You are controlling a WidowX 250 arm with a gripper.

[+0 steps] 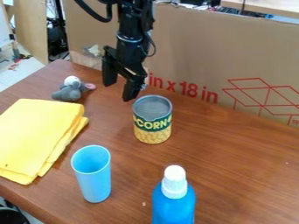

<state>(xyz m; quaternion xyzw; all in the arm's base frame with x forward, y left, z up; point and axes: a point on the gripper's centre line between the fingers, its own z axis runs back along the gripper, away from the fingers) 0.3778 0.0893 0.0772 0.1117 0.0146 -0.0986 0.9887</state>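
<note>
My end effector (119, 91) is wide open and empty, near the upright can (153, 127) on the bench (234, 166). The can looks stiff and smooth, probably heavy if full; I'd judge a firm hold across its sides, midway down, safest.

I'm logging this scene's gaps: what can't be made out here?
In the camera view:
Blue bottle: base cut off by the bottom edge.
Yellow cloth: left end cut off by the left edge.
Blue cup: inner floor hidden by its near wall.
Can: far side hidden by its own front.
</note>
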